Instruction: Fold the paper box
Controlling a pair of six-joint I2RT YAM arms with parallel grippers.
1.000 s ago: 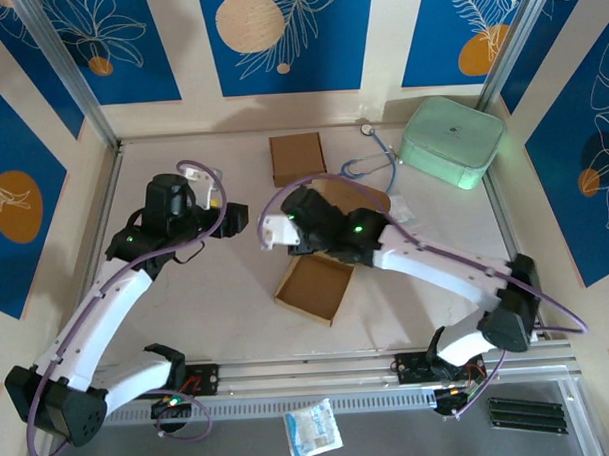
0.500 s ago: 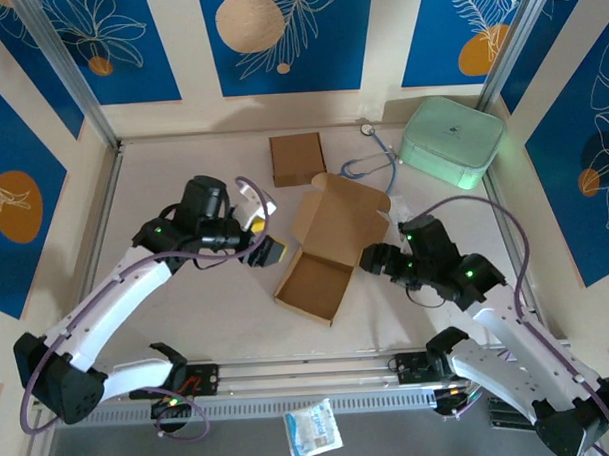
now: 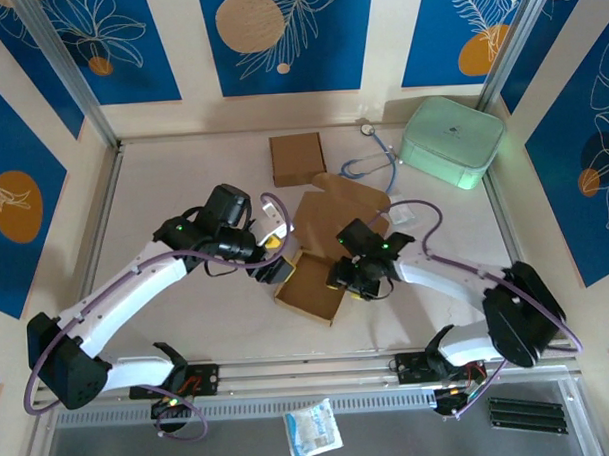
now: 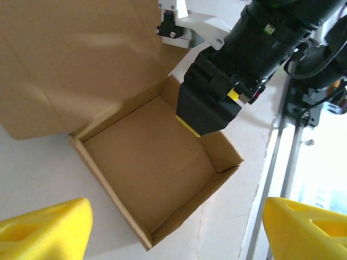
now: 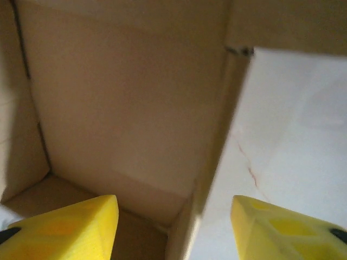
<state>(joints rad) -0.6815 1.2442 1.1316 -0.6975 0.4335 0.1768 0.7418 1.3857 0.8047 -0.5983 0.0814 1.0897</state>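
Box (image 3: 315, 286) sits mid-tabletop (image 3: 163, 183). Its tray walls are up and its lid (image 3: 339, 217) is open, leaning back. We note the left claw (image 3: 271, 261) released beside the tray. The right claw (image 5: 172, 216) is spread astride the right wall, not pinching. Remaining, in our judgement: close lid, tuck flaps.

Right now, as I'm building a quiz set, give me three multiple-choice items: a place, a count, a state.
1. Where does the mint case sit? A far right corner; B near left corner; C middle.
2. How many brown cardboard boxes lie on the table? A one; B two; C four.
3. The lid of the paper box is: A shut; B open; C torn off.
Answers: 1 A, it lies by the far right post. 2 B, the paper box plus a small closed box. 3 B, the lid lies back from the open tray.
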